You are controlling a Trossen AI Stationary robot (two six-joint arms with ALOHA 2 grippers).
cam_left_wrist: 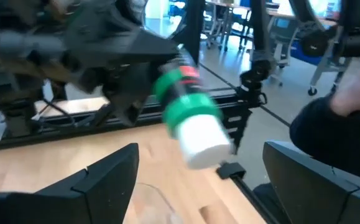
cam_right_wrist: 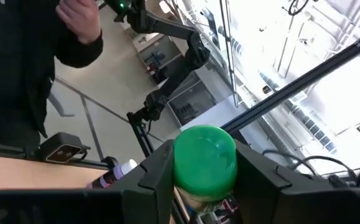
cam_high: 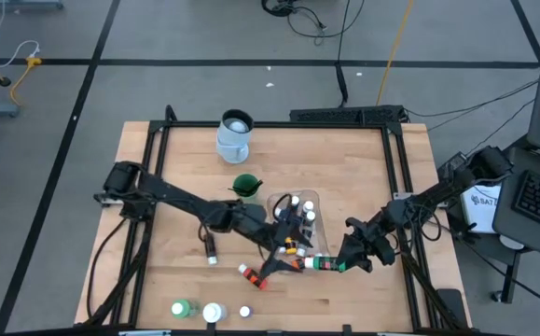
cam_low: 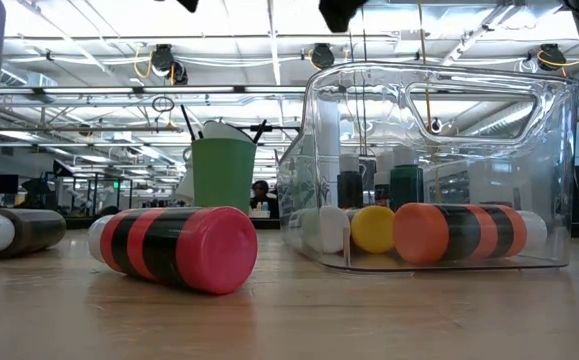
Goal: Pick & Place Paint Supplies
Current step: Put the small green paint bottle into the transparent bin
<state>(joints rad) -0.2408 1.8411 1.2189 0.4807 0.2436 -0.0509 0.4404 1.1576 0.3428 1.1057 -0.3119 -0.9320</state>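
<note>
Presently the right gripper point(cam_high: 330, 264) holds a green-banded paint bottle point(cam_high: 324, 263) clamped between its fingers, just beside the clear tub point(cam_high: 309, 201). The left gripper point(cam_high: 283, 254) hangs wide open, facing it. Judged step: transfer or deposit; next, close the left gripper on the bottle's free end to take it over.

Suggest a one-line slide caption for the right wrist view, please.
Right gripper holding a green-based paint bottle between its fingers, a person standing beyond the table.

Both arms crowd the clear tub point(cam_high: 302, 210); bare table point(cam_high: 176, 163) lies open toward the jug point(cam_high: 235, 135)
</note>
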